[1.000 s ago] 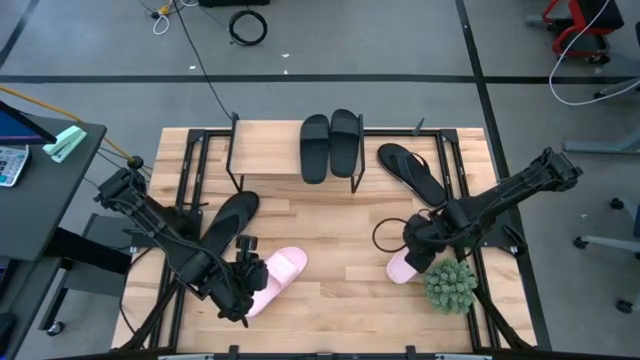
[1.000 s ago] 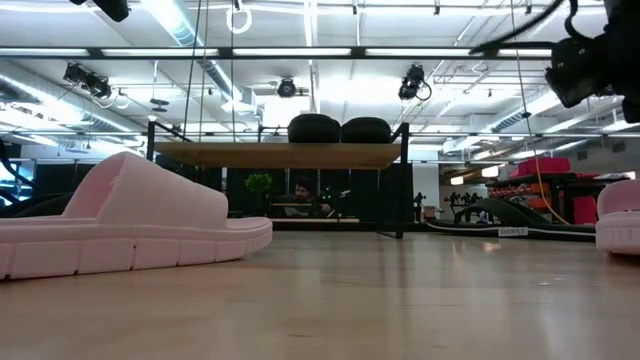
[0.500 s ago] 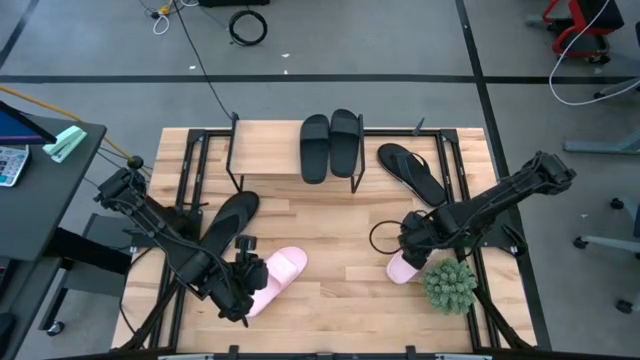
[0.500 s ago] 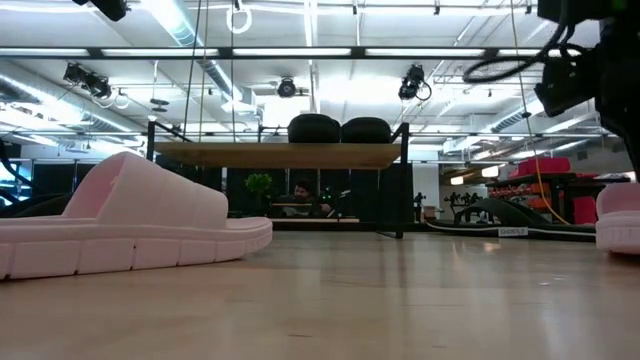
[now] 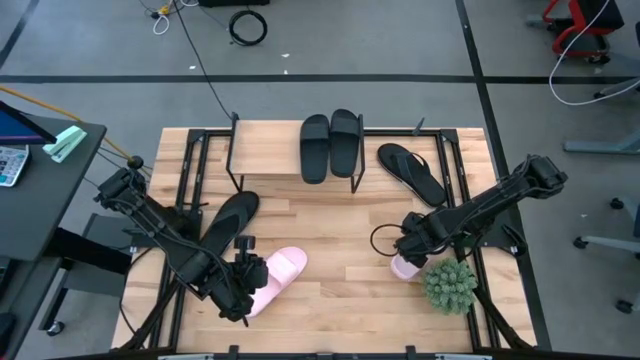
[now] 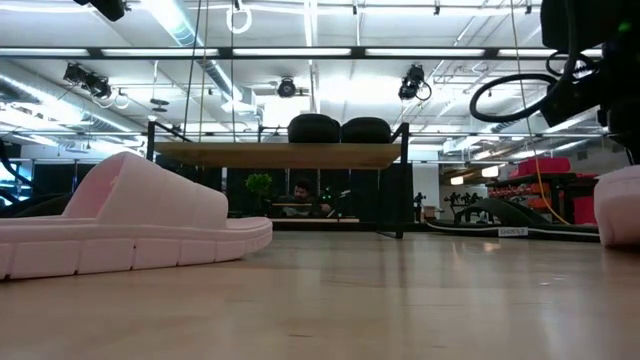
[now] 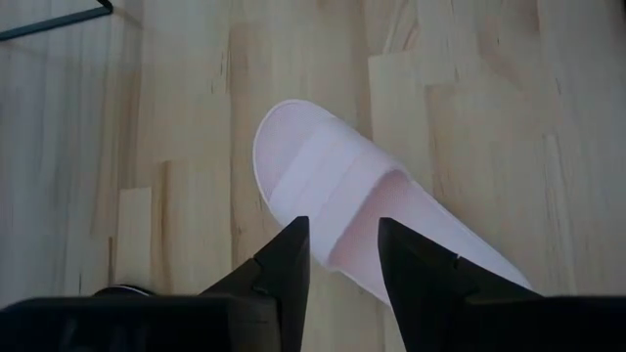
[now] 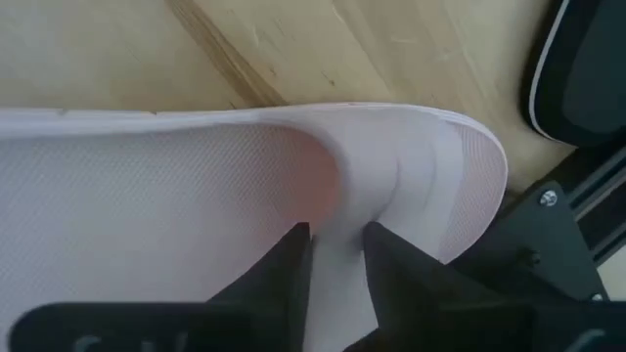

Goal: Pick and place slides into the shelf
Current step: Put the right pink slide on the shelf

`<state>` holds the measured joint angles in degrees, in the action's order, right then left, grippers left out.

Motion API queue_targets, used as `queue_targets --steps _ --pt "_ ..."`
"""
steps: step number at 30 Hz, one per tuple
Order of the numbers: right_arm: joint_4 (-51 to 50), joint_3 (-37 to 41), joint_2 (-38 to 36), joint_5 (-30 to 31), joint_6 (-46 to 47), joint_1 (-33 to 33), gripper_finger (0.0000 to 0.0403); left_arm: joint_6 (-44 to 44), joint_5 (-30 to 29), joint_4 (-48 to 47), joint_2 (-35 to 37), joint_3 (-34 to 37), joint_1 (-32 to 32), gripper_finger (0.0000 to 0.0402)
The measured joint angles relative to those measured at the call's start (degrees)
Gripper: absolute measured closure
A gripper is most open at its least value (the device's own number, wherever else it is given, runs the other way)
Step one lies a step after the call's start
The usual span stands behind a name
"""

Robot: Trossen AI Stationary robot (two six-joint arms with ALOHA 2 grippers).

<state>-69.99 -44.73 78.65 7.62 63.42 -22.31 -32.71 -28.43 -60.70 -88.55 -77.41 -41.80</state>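
A pale pink slide (image 5: pixel 278 272) lies flat on its sole at the near left, also seen in the low view (image 6: pixel 130 220). My left gripper (image 7: pixel 340 235) hovers open above its heel half. My right gripper (image 5: pixel 408 245) is down on a second pink slide (image 5: pixel 404 268) at the near right and closing on its band. Two black broad-band slides (image 5: pixel 314 147) (image 5: pixel 346 140) rest on the top board of the shelf (image 5: pixel 268 150). A black flip-flop (image 5: pixel 232 218) lies near the left arm, and another (image 5: pixel 412 172) lies right of the shelf. My right gripper straddles the open edge of the pink slide's band (image 8: pixel 337 191). One finger (image 8: pixel 293 256) is on the footbed side, at the mouth under the band, and the other (image 8: pixel 383 256) is over the band's top. The fingers point steeply down from above. The slide's sole (image 6: pixel 620 240) is at the tabletop.
A spiky green plant ball (image 5: pixel 450 285) sits right beside the right slide, toward the near edge. Black frame rails (image 5: pixel 190 190) run along both table sides. Bare wood lies between the two pink slides, and the left part of the shelf's top board is bare.
My right gripper has sunk onto the right pink slide, gone a little toward the table's far side and tipped more steeply downward. In the low view that slide's end stands slightly higher than before. The left slide has not moved.
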Motion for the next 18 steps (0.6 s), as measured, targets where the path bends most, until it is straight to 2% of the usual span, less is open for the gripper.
queue_targets --steps 8,14,18 --pt "-1.69 -0.04 -0.02 0.85 -0.01 0.00 0.0388 -0.09 -0.01 0.00 0.00 0.00 0.00 0.0270" --pt "-1.59 -0.76 -1.14 3.16 0.84 -0.10 0.0391 -0.09 -0.01 -0.01 0.00 0.02 0.00 0.0279" --pt "-2.55 -6.00 -1.87 11.10 0.35 -1.10 0.0393 0.20 0.01 -0.01 0.00 0.02 -0.02 0.0279"
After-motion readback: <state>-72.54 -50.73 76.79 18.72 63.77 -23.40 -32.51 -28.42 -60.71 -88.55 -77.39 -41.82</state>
